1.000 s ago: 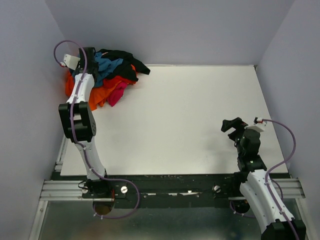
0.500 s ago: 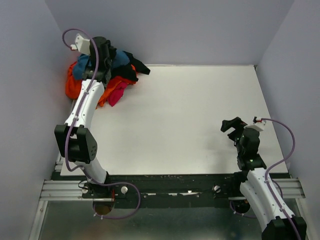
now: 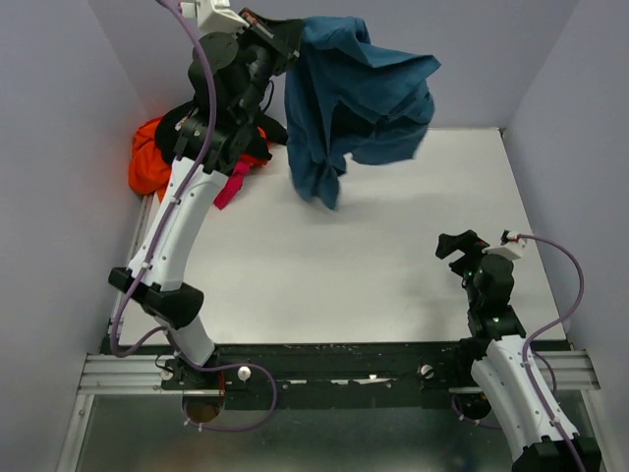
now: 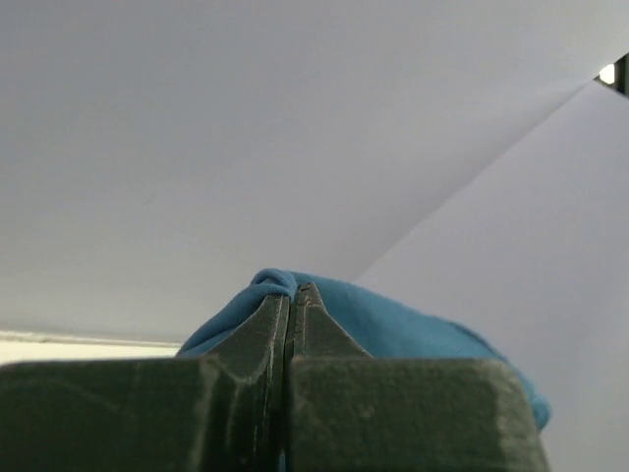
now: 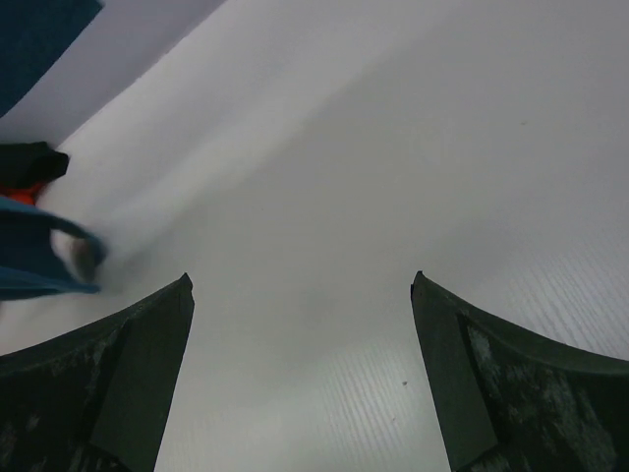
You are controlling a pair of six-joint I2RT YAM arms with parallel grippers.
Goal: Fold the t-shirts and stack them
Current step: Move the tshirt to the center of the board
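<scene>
My left gripper is raised high above the table's back left, shut on a fold of the teal-blue t-shirt, which hangs bunched in the air over the table. In the left wrist view the fingertips pinch the teal cloth. Below the left arm lies a pile: an orange shirt, a black shirt and a magenta-pink shirt. My right gripper hovers low at the right, open and holding nothing. The hanging teal shirt shows at the left of the right wrist view.
Lilac walls close in the table on the left, back and right. The pile sits tight in the back left corner. The arms' rail runs along the near edge.
The left arm has swung up and to the right from the pile, lifting the teal-blue t-shirt clear of it. The right arm has barely moved.
</scene>
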